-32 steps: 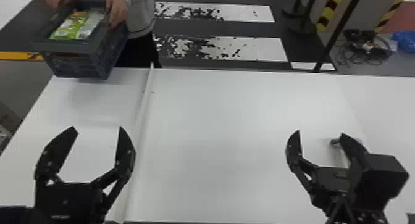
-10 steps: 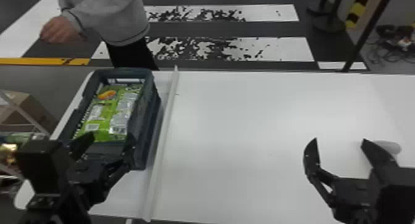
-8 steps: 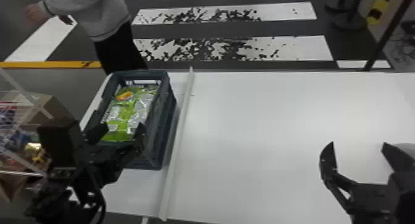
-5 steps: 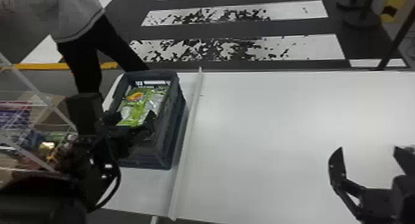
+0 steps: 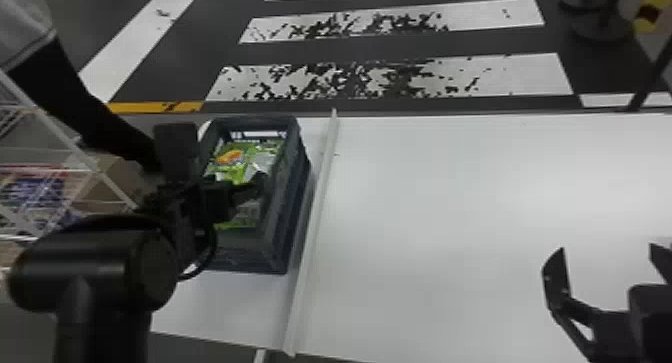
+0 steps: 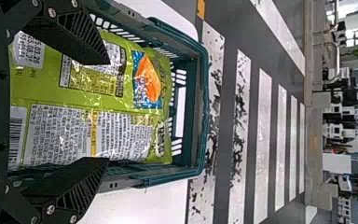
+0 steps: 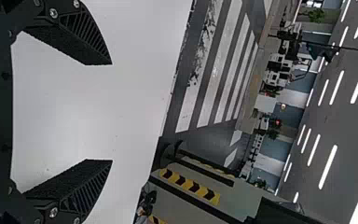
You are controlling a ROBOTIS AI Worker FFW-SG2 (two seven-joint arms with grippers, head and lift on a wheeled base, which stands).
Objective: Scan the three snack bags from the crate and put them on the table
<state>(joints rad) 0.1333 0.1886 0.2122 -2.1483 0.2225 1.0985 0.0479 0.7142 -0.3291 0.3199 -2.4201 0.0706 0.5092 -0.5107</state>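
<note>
I've got my left gripper (image 5: 237,189) over the crate (image 5: 252,119), its claw released: in the left wrist view the two black fingers stand wide apart, with the green snack bag (image 6: 116,135) showing in the space between them. Whether either fingertip touches the bag, I can't tell from here. The bag lies inside the crate with a panel of small print facing up and an orange patch toward the crate's far end. I can make out green packaging under its edge, but I can't count the bags from this angle. The crate sits on the left part of the white table (image 5: 475,212), just beside a long pale strip (image 5: 314,227) that runs from the near edge to the far edge. My left arm comes up from the bottom of the head view, left of the crate. Well across on the other side of the strip, my right gripper (image 5: 607,248) is parked over the tabletop, its fingers also released and spread, with white surface between them in the right wrist view. Farther out, a wire rack with packages and a brown cardboard box (image 5: 117,174) stand off the table's left side, and beyond the far edge the dark floor carries worn white stripes (image 5: 395,79).
</note>
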